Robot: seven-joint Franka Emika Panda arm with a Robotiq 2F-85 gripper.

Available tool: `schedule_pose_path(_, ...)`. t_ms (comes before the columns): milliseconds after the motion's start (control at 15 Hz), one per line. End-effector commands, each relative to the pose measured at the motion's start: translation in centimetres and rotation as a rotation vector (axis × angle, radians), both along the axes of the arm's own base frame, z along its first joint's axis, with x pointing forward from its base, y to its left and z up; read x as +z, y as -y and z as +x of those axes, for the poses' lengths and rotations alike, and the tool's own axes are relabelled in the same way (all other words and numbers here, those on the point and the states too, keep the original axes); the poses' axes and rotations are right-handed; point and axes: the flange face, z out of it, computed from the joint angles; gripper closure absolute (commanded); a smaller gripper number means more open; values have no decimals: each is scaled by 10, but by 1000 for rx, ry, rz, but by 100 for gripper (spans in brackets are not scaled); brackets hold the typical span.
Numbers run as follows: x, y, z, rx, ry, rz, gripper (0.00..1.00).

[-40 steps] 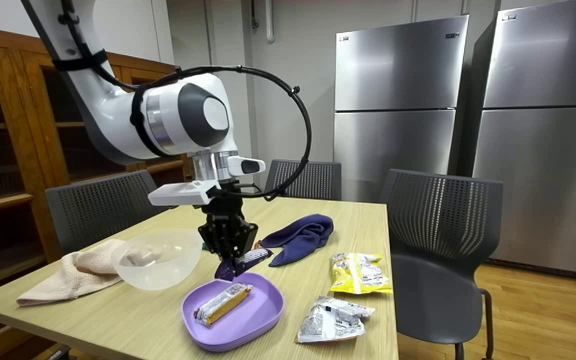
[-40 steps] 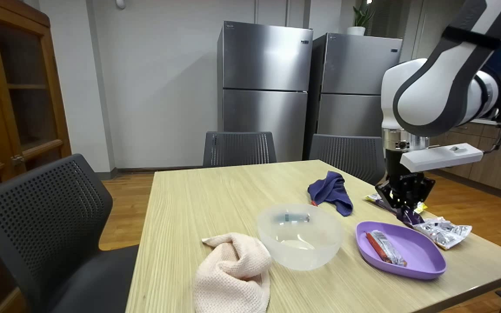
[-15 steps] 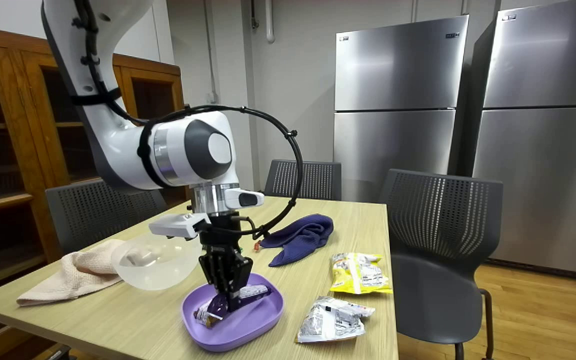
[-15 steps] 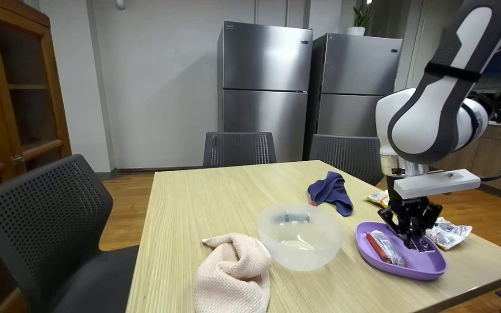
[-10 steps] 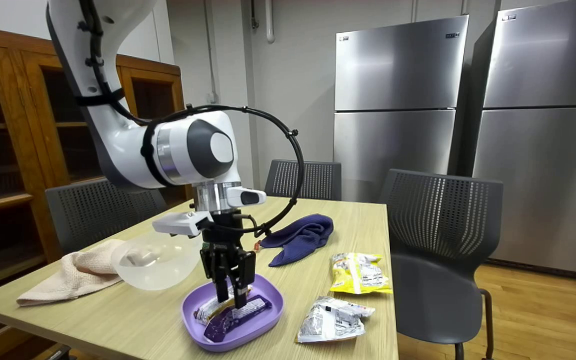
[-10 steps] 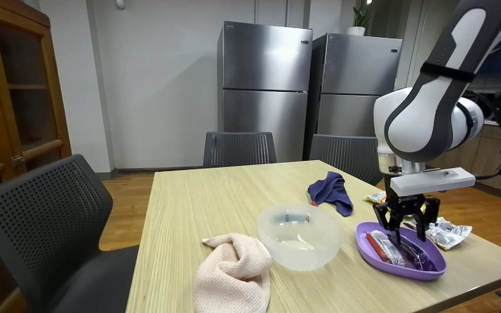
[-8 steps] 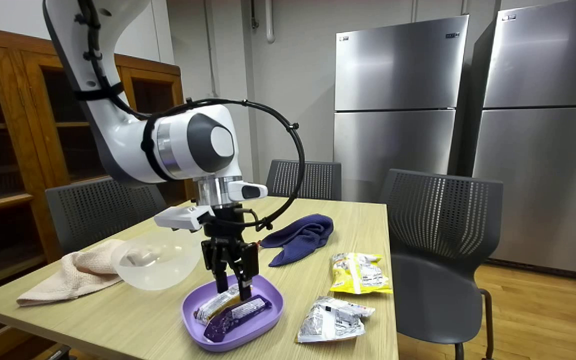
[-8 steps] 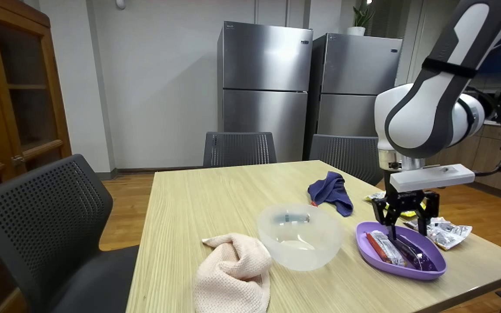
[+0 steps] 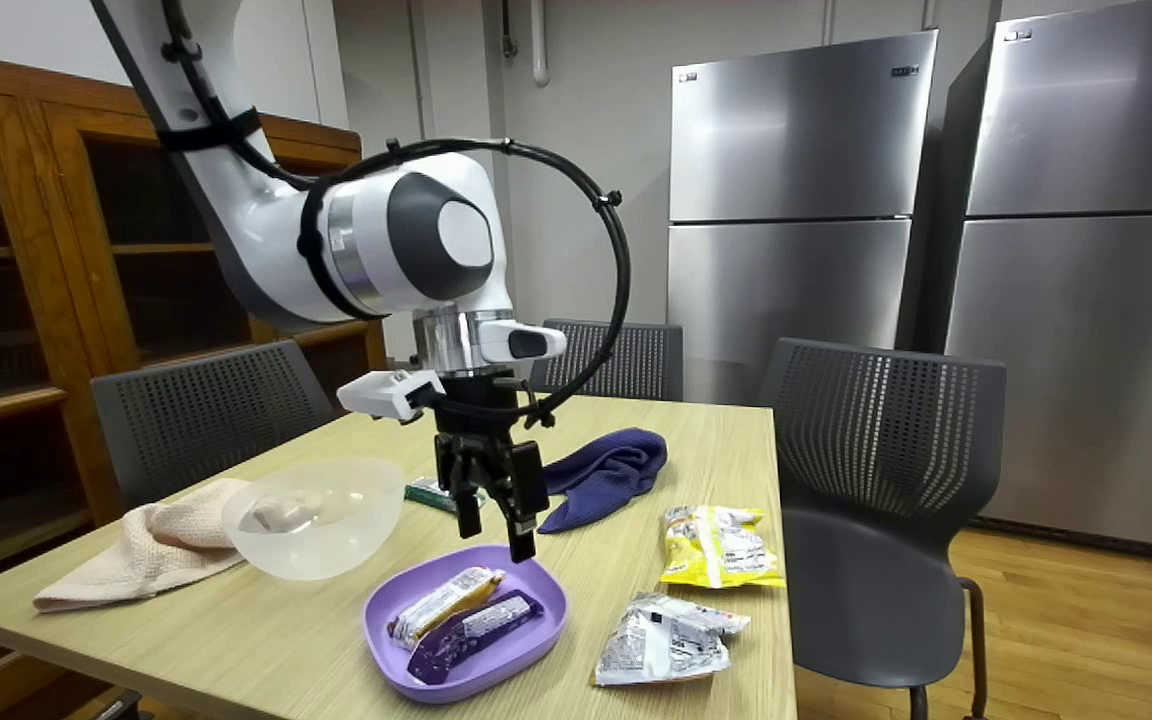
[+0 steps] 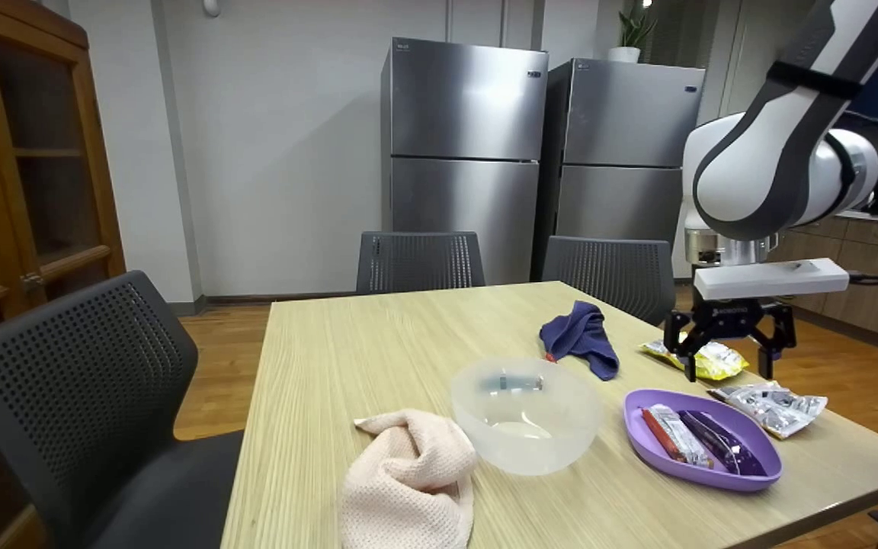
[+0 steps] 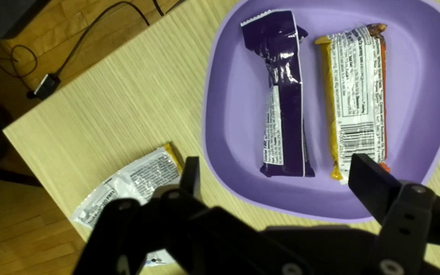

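My gripper (image 9: 496, 541) hangs above the purple plate, toward its far side, with its jaws wide apart and nothing between them. On the purple plate (image 11: 239, 133) lie two wrapped bars, side by side. The dark purple bar (image 11: 287, 110) is nearer the silver snack bag, its wrapper creased at one end. Beside it, the silver-and-yellow bar (image 11: 357, 99) shows a barcode and a red edge. In an exterior view the gripper (image 10: 728, 372) stands clear of both bars. The wrist view shows one of its fingers (image 11: 372, 183) in front of the yellow bar's end.
A silver snack bag (image 9: 671, 640) and a yellow one (image 9: 721, 548) lie near the table edge. A translucent bowl (image 9: 311, 530), a pink cloth (image 9: 151, 550), a navy cloth (image 9: 606, 475) and a green-wrapped bar (image 9: 431, 494) share the table. Chairs stand around it.
One second ago my gripper was above the plate, shut on the purple bar. It has let go, opened wide and risen, leaving the bar beside the other one.
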Motion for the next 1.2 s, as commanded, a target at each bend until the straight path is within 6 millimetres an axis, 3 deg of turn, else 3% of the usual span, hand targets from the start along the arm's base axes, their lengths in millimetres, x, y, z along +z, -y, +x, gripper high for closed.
schedule_pose_path(0,13,18,-10,-184,-21,-2,0)
schedule_pose_path(133,15,22,-14,-226,-26,6,0)
schedule_pose_path(200,4,21,-9,-167,-21,-1,0)
schedule_pose_path(867,4,26,-5,-224,-31,17,0)
schedule_pose_path(1133,-3,55,7,-360,-33,47,0)
